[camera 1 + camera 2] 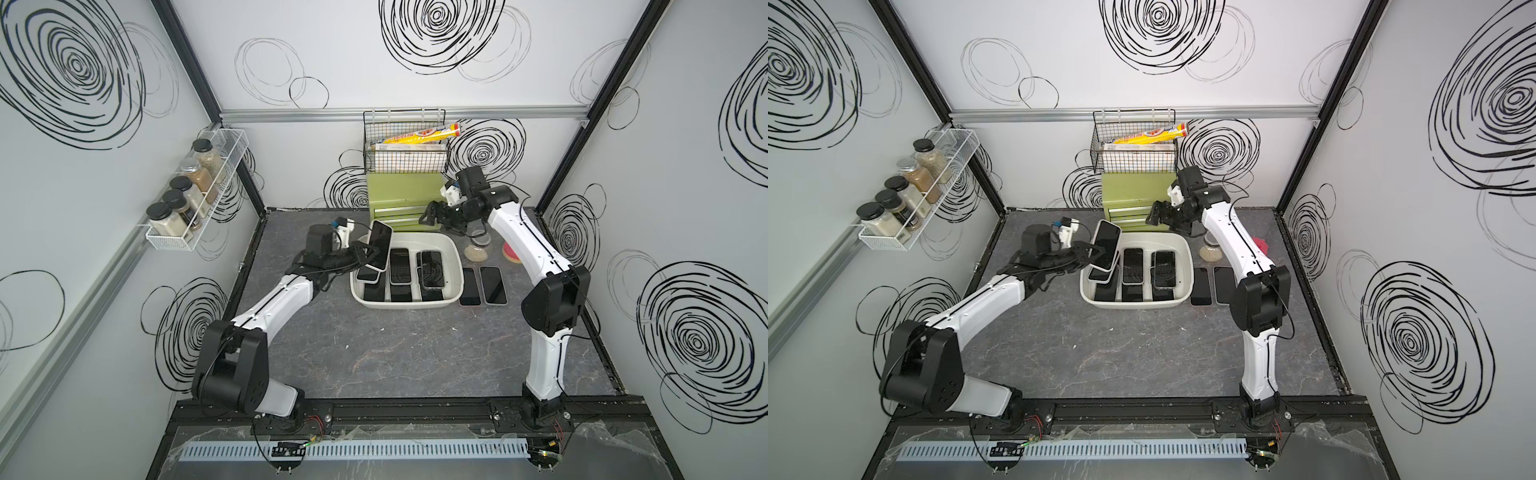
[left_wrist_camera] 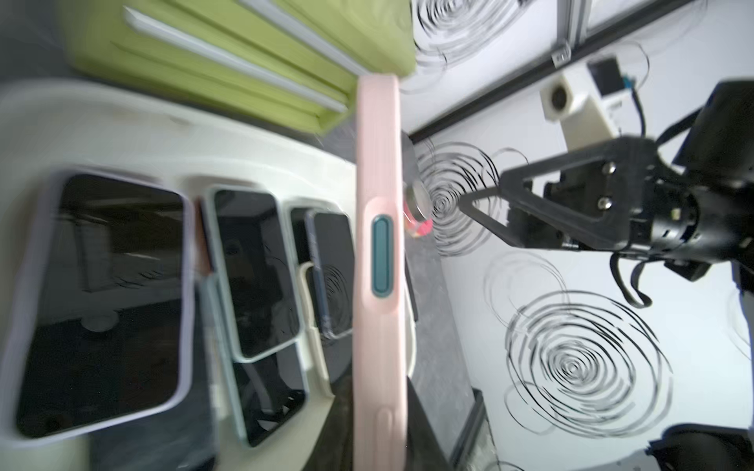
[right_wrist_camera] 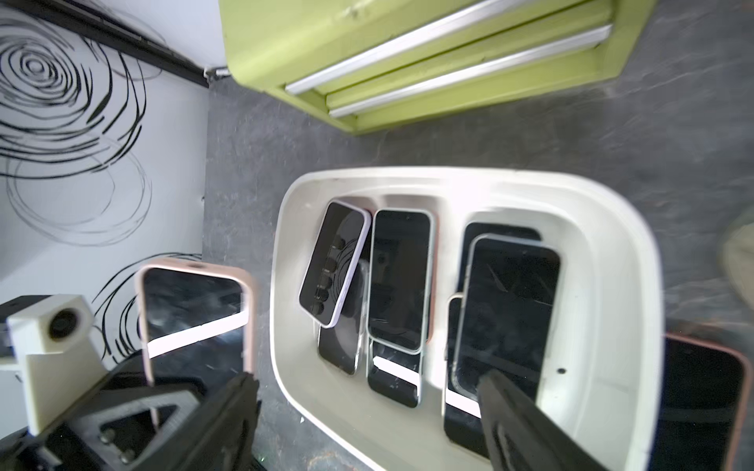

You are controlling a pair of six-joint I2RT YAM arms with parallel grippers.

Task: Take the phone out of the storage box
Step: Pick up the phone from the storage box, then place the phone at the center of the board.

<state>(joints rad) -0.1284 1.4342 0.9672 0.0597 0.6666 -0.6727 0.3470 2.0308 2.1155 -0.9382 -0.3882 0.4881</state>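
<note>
Pink-cased phone (image 1: 380,245) in left gripper (image 1: 368,254) clears storage box (image 1: 407,305) rim.

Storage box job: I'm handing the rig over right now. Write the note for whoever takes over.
Left end effector: shut on the pink-cased phone, held upright, lifted at the left side of the storage box.
Right end effector: open, empty, raised near the box's far edge, by the green drawer chest.
Done: two phones lie on the table right of the box.
Left: set the held phone down in the box. Several phones are in the box already.
</note>
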